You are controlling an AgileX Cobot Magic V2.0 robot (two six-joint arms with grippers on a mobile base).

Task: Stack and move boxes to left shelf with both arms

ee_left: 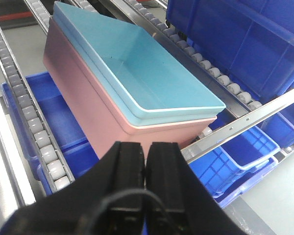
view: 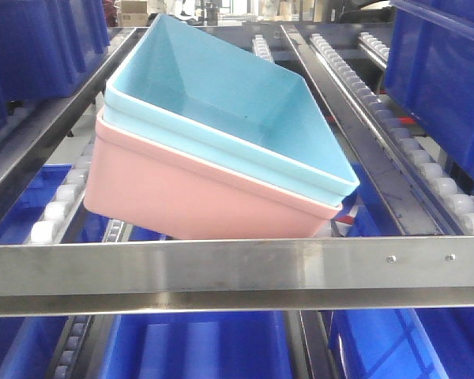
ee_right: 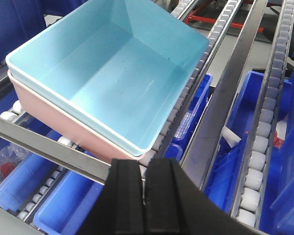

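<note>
Both jaws pressed closed, holding nothing, blue box nested in pink box, on shelf

We see dark blue bins at upper left and a second at upper right. More blue bins sit on the level below them. A cardboard box stands far behind the upper-left bins.

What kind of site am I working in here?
Most likely a warehouse or factory parts-storage area: a steel flow rack with lanes of white rollers, dark blue bins on and beneath it. The light blue box sits nested in the pink box on the rollers.
</note>
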